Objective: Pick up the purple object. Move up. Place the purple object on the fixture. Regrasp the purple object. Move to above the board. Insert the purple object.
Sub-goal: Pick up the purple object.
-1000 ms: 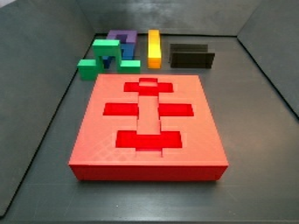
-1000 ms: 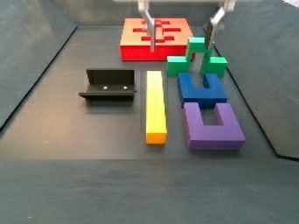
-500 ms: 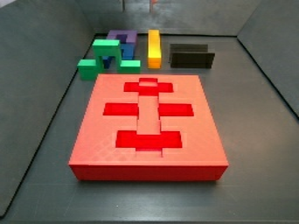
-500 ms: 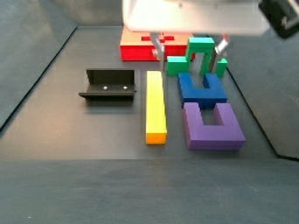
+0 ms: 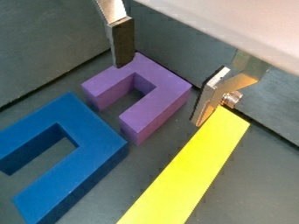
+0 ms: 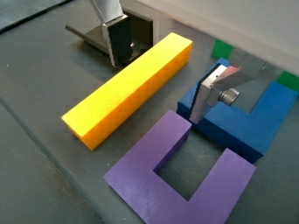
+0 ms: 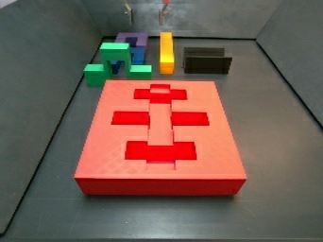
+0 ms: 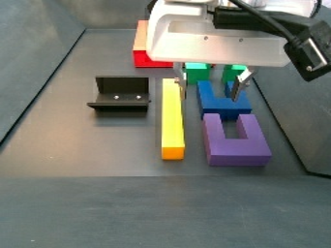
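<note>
A dark grey floor boxed in by grey walls carries everything, and in a wrist view the pincer hangs with its silver plates spread apart over the purple object, which lies flat between the blue block and the yellow bar; in the wrist view from the opposite side the pincer is above the yellow bar, with the purple object touching the blue block and the fixture beyond. In a side view the board fills the foreground, with the purple object, green blocks, yellow bar and fixture lined up behind it. In the side view from the far end the pincer hangs under the white wrist body just above the blue block, the purple object nearest, beside the yellow bar, and the fixture off on its own.
</note>
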